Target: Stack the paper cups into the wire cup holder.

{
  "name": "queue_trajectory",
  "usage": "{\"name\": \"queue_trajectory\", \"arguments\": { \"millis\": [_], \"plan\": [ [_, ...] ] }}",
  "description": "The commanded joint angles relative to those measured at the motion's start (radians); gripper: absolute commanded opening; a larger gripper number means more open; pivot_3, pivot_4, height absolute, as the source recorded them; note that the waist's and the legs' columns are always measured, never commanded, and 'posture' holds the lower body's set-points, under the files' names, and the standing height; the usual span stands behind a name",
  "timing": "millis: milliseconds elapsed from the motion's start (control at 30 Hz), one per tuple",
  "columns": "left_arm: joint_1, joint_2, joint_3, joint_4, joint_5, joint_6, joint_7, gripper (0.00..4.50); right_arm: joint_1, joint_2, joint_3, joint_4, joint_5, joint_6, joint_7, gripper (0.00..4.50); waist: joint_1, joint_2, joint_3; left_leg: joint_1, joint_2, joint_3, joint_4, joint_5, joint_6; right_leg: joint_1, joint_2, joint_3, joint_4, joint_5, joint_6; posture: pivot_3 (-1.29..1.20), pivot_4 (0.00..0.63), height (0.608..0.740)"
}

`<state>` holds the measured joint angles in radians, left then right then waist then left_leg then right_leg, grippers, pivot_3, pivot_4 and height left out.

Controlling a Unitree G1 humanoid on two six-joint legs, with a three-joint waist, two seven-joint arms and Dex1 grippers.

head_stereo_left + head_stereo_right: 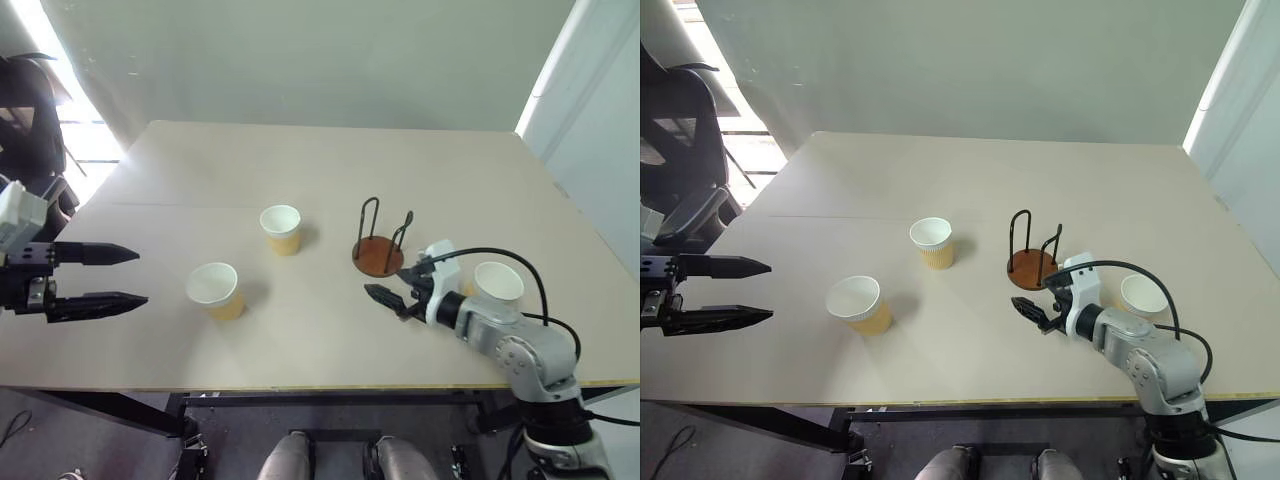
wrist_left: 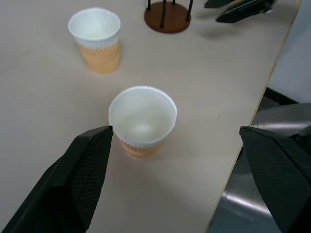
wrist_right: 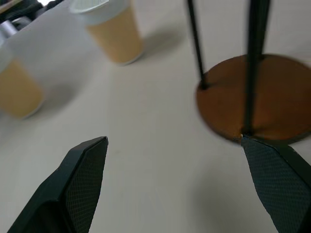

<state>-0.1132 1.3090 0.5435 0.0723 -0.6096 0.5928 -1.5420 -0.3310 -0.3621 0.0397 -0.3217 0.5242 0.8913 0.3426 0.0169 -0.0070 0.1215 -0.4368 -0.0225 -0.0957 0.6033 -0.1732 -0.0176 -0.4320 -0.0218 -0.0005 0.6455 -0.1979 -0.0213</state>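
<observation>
Three tan paper cups stand upright on the table: one at mid-table (image 1: 280, 228), one nearer the front left (image 1: 214, 290), one at the right (image 1: 497, 283) just behind my right forearm. The wire cup holder (image 1: 379, 250), a brown disc with two dark wire loops, stands empty between them. My left gripper (image 1: 142, 277) hovers open at the table's left edge, pointing at the front-left cup (image 2: 142, 121). My right gripper (image 1: 393, 285) is open, low over the table just in front of the holder's base (image 3: 262, 97), with nothing between its fingers.
The beige table (image 1: 330, 160) has bare surface behind and in front of the cups. A dark office chair (image 1: 680, 130) stands off the table's left side. A black cable (image 1: 500, 258) loops over my right forearm near the right cup.
</observation>
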Motion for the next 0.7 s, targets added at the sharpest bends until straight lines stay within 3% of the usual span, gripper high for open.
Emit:
{"name": "queue_trajectory", "arguments": {
  "millis": [33, 500, 600, 700],
  "plan": [
    [-0.017, -0.004, 0.01, -0.018, -0.015, 0.003, 0.003, 4.47, -0.028, 0.029, 0.002, 0.025, -0.053, -0.064, -0.028, 4.5, 0.0, 0.0, 0.0, 0.0, 0.001, 0.0, 0.0, 0.0, -0.001, 0.0, 0.001, 0.0, 0.0, 0.0, 0.0, 0.0, 0.15, 0.74],
    [-0.017, -0.026, 0.015, -0.057, -0.016, 0.021, 0.036, 4.47, -0.133, 0.17, 0.028, 0.232, -0.211, -0.3, -0.037, 4.5, -0.001, 0.0, 0.0, -0.003, 0.008, 0.0, 0.0, -0.001, -0.008, -0.006, 0.006, -0.001, 0.001, 0.0, -0.002, 0.0, 0.15, 0.74],
    [-0.012, -0.023, 0.026, -0.055, -0.01, 0.024, 0.037, 4.5, -0.13, 0.172, 0.027, 0.226, -0.21, -0.299, -0.023, 3.95, 0.001, 0.0, 0.0, -0.003, 0.008, 0.0, 0.0, -0.002, -0.01, -0.006, 0.006, -0.001, 0.001, 0.0, -0.002, 0.0, 0.15, 0.74],
    [-0.008, -0.021, 0.034, -0.055, -0.009, 0.026, 0.037, 4.5, -0.123, 0.165, 0.024, 0.22, -0.213, -0.298, -0.011, 2.94, 0.001, 0.0, 0.0, -0.003, 0.008, 0.0, 0.0, -0.002, -0.01, -0.007, 0.006, -0.001, 0.0, 0.0, -0.002, 0.0, 0.15, 0.74]
  ]
}}
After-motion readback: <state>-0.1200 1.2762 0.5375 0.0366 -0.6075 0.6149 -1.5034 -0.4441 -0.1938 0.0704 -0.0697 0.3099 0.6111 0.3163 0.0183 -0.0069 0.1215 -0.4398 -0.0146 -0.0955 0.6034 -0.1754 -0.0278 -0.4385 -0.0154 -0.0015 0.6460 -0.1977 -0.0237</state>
